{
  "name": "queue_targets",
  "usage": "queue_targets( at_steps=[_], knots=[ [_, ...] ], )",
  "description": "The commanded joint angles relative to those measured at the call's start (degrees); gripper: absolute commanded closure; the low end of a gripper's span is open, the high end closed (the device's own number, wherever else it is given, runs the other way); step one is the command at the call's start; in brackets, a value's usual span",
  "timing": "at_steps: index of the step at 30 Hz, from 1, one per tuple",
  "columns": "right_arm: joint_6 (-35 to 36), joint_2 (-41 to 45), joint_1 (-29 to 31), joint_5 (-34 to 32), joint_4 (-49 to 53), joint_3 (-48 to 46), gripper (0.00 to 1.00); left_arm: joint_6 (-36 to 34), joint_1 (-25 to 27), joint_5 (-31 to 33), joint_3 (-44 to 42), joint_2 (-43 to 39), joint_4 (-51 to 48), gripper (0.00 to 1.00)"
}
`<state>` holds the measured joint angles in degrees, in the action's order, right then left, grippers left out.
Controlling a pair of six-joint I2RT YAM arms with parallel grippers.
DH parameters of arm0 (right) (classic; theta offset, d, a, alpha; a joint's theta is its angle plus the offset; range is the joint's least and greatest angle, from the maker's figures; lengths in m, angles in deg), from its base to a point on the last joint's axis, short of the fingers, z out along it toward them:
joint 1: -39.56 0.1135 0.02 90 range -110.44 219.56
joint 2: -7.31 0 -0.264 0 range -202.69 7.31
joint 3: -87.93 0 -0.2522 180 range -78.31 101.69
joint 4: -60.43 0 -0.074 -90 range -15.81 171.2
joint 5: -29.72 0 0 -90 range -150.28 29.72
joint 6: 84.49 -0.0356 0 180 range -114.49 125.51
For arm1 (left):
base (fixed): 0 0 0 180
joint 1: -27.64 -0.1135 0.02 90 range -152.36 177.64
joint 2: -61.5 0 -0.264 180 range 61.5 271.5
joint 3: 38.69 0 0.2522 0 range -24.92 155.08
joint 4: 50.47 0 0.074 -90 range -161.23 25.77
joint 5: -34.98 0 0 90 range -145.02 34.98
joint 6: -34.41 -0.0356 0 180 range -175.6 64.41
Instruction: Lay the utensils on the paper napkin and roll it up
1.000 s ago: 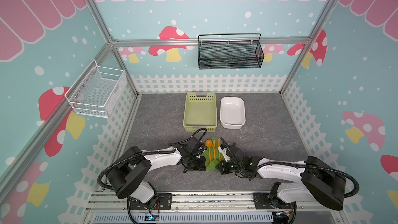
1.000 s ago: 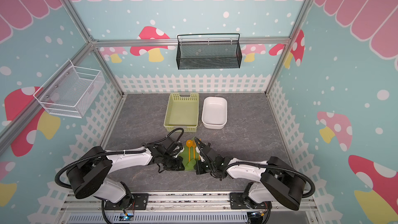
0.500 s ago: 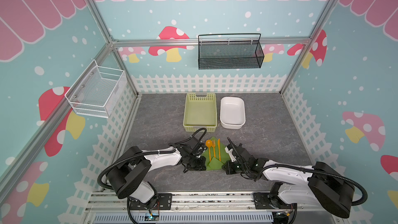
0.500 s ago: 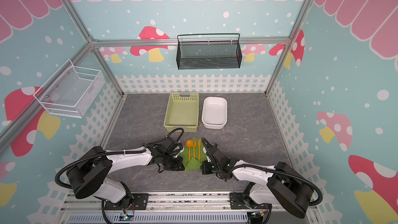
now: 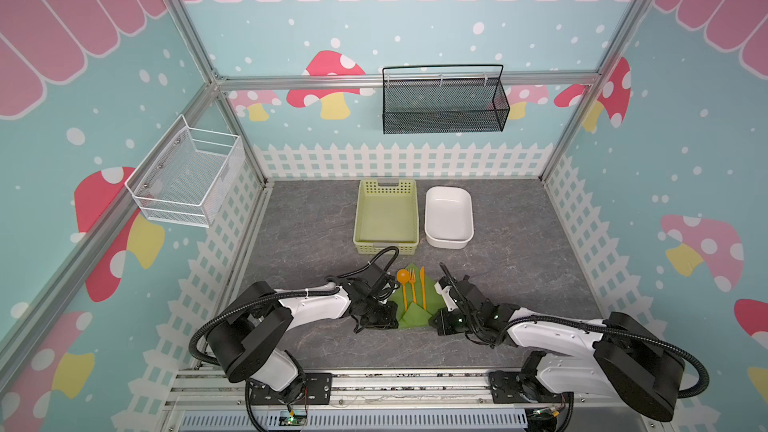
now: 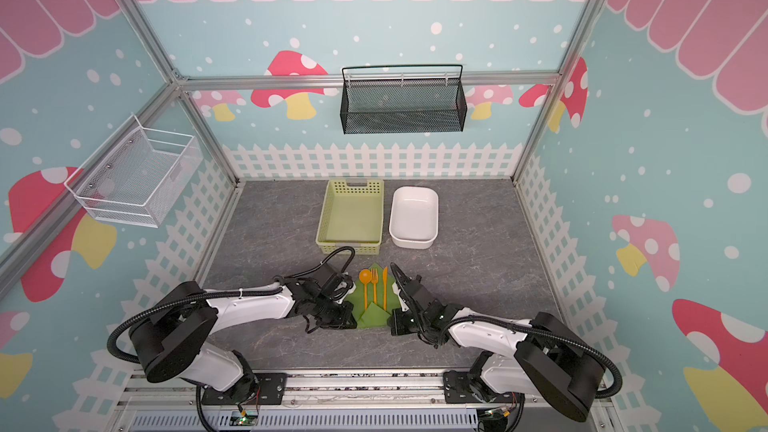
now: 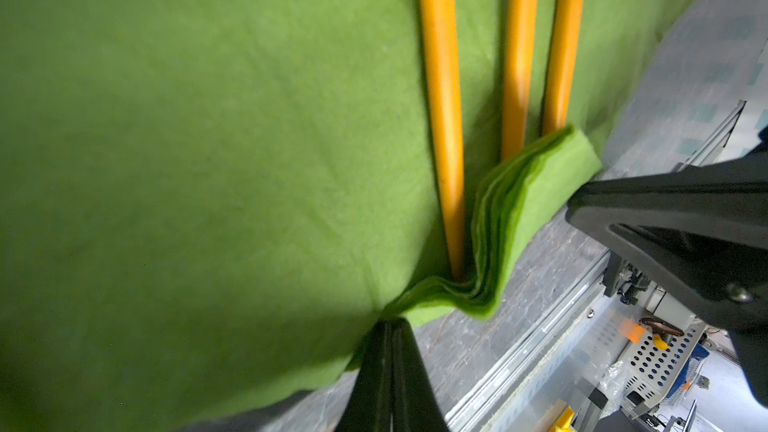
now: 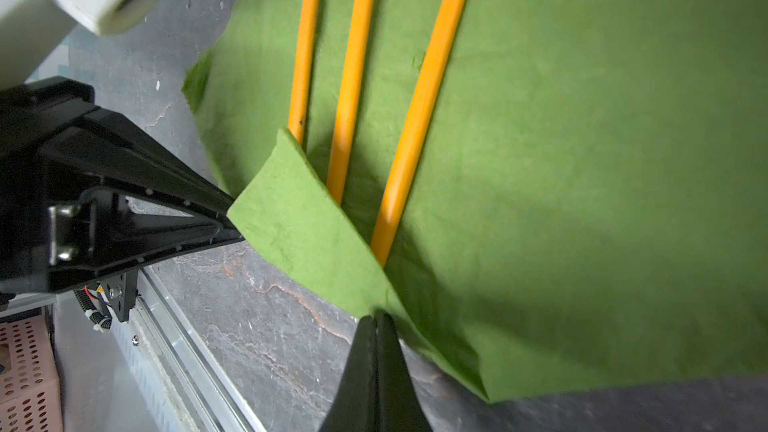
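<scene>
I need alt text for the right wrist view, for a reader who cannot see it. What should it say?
Three orange utensil handles lie side by side on the green paper napkin, whose corner is folded over their ends. The right gripper, jaws shut, meets one end of the fold; the left gripper meets the other.

The left claw (image 5: 394, 318) and right claw (image 5: 437, 320) hem in the napkin (image 5: 430, 295) at its near end, and its folded corner fills the gap between them. Behind it, the basket (image 5: 386, 185) and the white dish (image 5: 449, 239) block the middle. The bench (image 5: 523, 284) lies open out to either side.
</scene>
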<state>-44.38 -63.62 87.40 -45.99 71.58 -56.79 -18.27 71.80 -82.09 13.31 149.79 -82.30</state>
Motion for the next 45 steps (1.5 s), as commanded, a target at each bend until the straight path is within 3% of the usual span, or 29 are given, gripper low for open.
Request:
queue_targets(
  at_steps=[1, 35, 45],
  knots=[
    [0.6, 0.7, -0.6, 0.5, -0.1, 1.4, 1.00, 0.5, -0.2, 2.9, -1.1, 2.4, -1.6, 0.92],
    [-0.4, -4.3, -2.0, 0.5, -0.8, -1.7, 1.00, 0.5, -0.2, 3.3, -1.1, 2.9, -2.1, 0.92],
    [-1.2, -5.9, -2.6, 0.3, 1.2, -2.1, 1.00, 1.1, -0.2, 3.9, 0.7, -1.7, -4.5, 0.92]
  ],
)
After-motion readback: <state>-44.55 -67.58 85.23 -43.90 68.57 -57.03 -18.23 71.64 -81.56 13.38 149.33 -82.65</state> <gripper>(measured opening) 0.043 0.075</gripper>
